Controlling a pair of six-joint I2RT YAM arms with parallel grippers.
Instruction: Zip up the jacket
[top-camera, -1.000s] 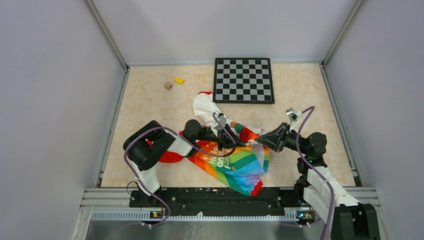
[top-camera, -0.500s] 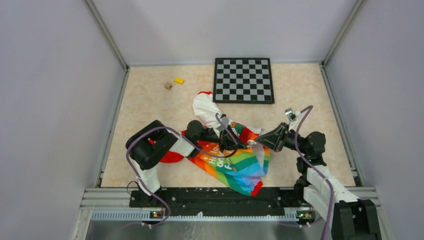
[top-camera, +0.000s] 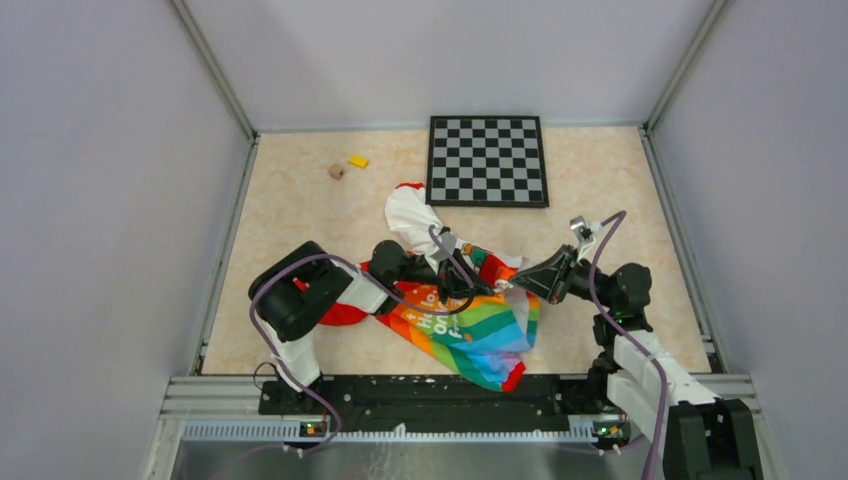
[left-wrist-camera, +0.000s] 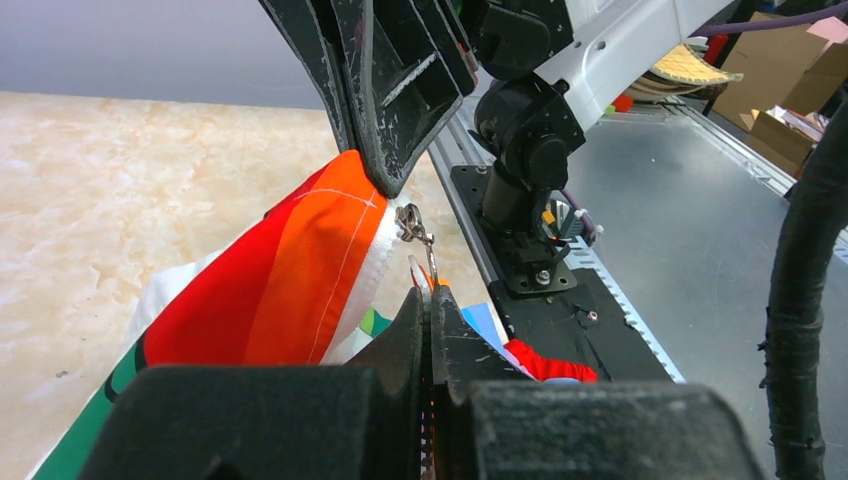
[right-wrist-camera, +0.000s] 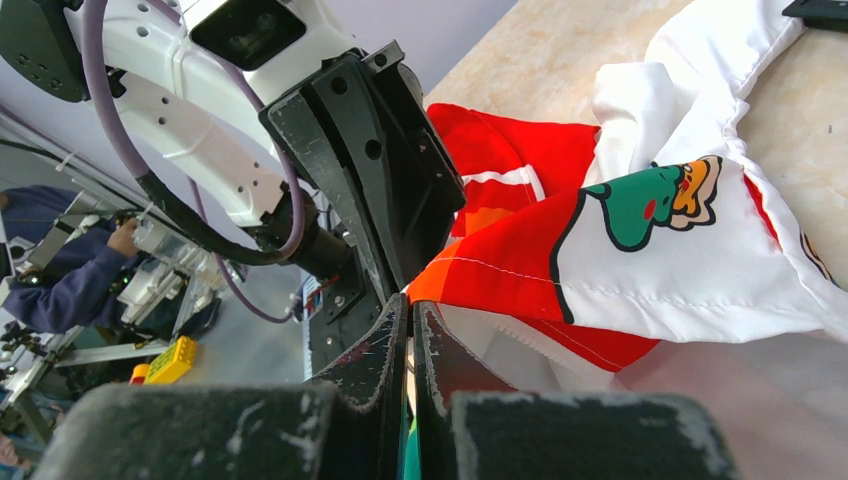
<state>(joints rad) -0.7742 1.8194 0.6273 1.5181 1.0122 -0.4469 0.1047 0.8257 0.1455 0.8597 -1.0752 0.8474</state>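
Table (top-camera: 300, 200) is beige and marbled, with walls on three sides. The jacket (top-camera: 470, 335) lies crumpled at the middle of the near edge, between my two arms. Its rainbow panel is nearest the edge, and the white upper part runs toward the far edge. The checkerboard (top-camera: 487, 160) lies flat against the far edge, right of centre, just beyond the jacket's white end.

My left gripper (left-wrist-camera: 428, 300) has its fingers pressed together, clamped on the zipper pull (left-wrist-camera: 412, 225); the metal ring sticks up above the tips. My right gripper (right-wrist-camera: 408, 310) is closed too, pinching the jacket's orange-striped edge, tip almost touching the left one.

Yellow block (top-camera: 358, 161) and tan cube (top-camera: 336, 171) sit close together toward the far-left corner.
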